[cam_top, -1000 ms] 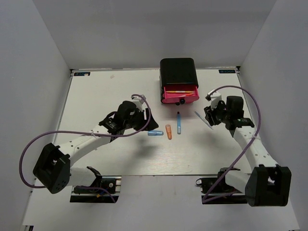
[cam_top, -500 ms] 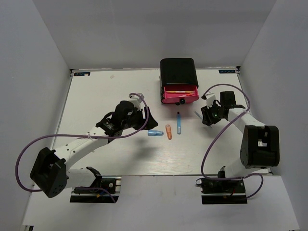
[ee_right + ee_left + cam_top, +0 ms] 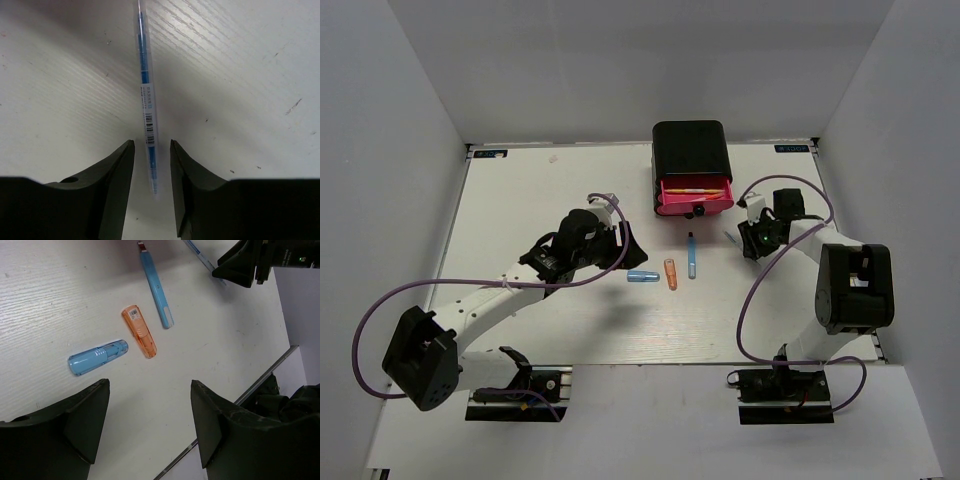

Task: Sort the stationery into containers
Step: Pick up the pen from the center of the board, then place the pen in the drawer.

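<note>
The black cabinet (image 3: 689,148) stands at the table's far middle, with one pink drawer (image 3: 695,203) pulled open. Thin yellow and pink-red sticks (image 3: 694,188) lie in it. On the table lie a light-blue cylinder (image 3: 642,276), an orange cylinder (image 3: 670,273) and a blue pen (image 3: 691,256); the left wrist view shows them too (image 3: 97,357), (image 3: 139,331), (image 3: 156,286). My right gripper (image 3: 152,145) is low over the grey-blue stick (image 3: 146,90), jaws narrowly open on either side, not pinching it. My left gripper (image 3: 150,385) is wide open and empty, left of the cylinders.
The table's white board (image 3: 520,200) ends at side walls left and right. Purple cables (image 3: 610,205) loop over both arms. In the left wrist view the right gripper's black body (image 3: 250,262) sits at the top right, by the grey-blue stick (image 3: 202,257).
My right arm has folded in and my right gripper has come down left onto the grey-blue stick. My left gripper has shifted slightly.
</note>
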Controlling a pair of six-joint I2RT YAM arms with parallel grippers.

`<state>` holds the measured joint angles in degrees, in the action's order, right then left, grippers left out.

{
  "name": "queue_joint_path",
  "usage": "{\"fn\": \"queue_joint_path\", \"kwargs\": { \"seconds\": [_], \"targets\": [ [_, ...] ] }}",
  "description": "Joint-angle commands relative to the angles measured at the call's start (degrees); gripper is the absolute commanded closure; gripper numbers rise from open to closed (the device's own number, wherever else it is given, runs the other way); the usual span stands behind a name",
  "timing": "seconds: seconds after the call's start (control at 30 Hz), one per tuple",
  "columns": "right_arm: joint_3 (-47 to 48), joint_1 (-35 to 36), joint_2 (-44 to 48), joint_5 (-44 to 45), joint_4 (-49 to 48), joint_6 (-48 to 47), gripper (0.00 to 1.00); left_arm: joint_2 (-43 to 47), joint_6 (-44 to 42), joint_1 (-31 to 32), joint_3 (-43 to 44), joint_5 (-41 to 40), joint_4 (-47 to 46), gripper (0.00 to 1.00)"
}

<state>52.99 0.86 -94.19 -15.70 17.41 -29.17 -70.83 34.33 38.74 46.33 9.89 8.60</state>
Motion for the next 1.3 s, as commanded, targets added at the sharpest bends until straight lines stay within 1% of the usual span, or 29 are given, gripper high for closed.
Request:
{"fn": "queue_joint_path", "kwargs": {
  "seconds": [0.0,0.07,0.1,0.27,0.3,0.33,0.37,0.43,0.47,0.5,0.6,0.63,0.7,0.83,0.9,0.93,0.97,1.0,1.03,1.07,1.1,1.17,1.23,1.27],
  "targets": [
    [-1.13,-0.16,-0.46,1.73,-2.46,-0.63,0.60,0.17,-0.14,0.19,-0.10,-0.31,-0.16,0.24],
    [-2.36,-0.16,-0.29,2.78,-2.91,-0.80,0.63,0.16,-0.14,0.19,0.43,-0.31,-0.16,0.24],
    [-2.80,-0.16,0.06,3.31,-3.60,-1.06,0.68,0.16,-0.14,0.19,0.43,-0.31,-0.16,0.24],
    [-4.74,-0.07,0.24,4.10,-3.53,-1.77,0.68,0.16,-0.14,0.19,0.43,-0.31,-0.16,0.24],
    [-4.74,-0.07,0.50,3.58,-3.44,-1.86,0.70,0.16,-0.14,0.19,0.43,-0.31,-0.16,0.24],
    [-4.91,-0.16,0.41,3.58,-2.91,-1.86,0.74,0.16,-0.14,0.19,0.43,-0.31,-0.16,0.24],
    [-5.00,-0.07,0.24,3.31,-2.73,-1.77,0.76,0.69,-0.14,0.19,-0.09,-0.31,-0.16,0.24],
    [-4.83,-2.18,-0.11,2.87,-2.38,-1.51,0.81,0.69,-0.14,0.19,-0.10,-0.31,-0.16,0.24],
    [-4.57,-2.36,-0.20,2.87,-2.12,-1.33,0.87,1.21,-0.14,0.19,-0.10,-0.31,-0.16,0.24],
    [-4.48,-2.53,-0.12,2.61,-1.94,-1.16,0.90,1.74,-0.14,0.19,-0.10,-0.83,-0.16,0.24],
    [-2.38,-3.76,1.90,3.40,-2.55,-0.72,0.96,3.06,-0.14,0.19,-0.62,-1.45,-0.16,0.24],
    [-1.93,-4.29,3.13,3.57,-3.25,-0.80,0.96,3.06,-0.14,0.19,-0.62,-1.45,-0.16,0.24],
    [1.49,-5.78,4.89,3.66,-3.61,-1.41,0.99,3.77,-0.14,0.19,-1.85,-1.45,-0.16,0.24],
    [7.03,-7.45,8.58,2.35,-2.91,-2.56,0.99,4.82,-0.14,0.19,-2.47,-1.45,-0.69,0.24],
    [9.04,-7.72,11.65,-0.02,-3.78,-3.70,0.99,4.82,0.39,0.19,-3.00,-1.45,-1.21,0.24],
    [9.32,-7.72,12.53,-4.90,-4.13,-4.22,0.99,4.82,0.39,0.19,-3.00,-1.45,-1.22,0.24],
    [9.06,-7.54,15.50,-7.04,-5.18,-5.62,0.99,4.82,0.39,0.19,-3.00,-1.45,-1.83,0.24],
    [8.97,-7.46,16.57,-9.23,-5.89,-7.90,0.98,4.82,0.39,0.19,-3.52,-0.93,-1.83,0.24],
    [8.80,-7.37,17.46,-16.22,-5.98,-9.23,0.98,4.82,0.39,0.19,-3.52,-0.93,-2.44,0.24],
    [8.62,-6.93,19.29,-18.98,-5.98,-13.42,0.98,4.82,0.39,0.19,-3.52,-0.93,-2.45,0.24],
    [8.71,-6.49,19.57,-21.88,-5.64,-14.85,0.98,4.82,0.39,0.19,-3.52,-0.40,-2.45,0.24],
    [10.02,-5.88,19.75,-30.67,-4.23,-18.97,0.98,4.82,0.39,0.19,-3.52,-0.40,-2.98,0.24],
    [10.73,-4.21,18.79,-33.86,-3.79,-21.10,0.98,4.82,0.39,0.19,-3.52,0.12,-2.98,0.24],
    [12.82,-3.94,18.43,-35.08,-3.79,-21.45,0.98,4.82,0.39,0.19,-3.52,0.13,-2.98,0.24]
  ]
}}
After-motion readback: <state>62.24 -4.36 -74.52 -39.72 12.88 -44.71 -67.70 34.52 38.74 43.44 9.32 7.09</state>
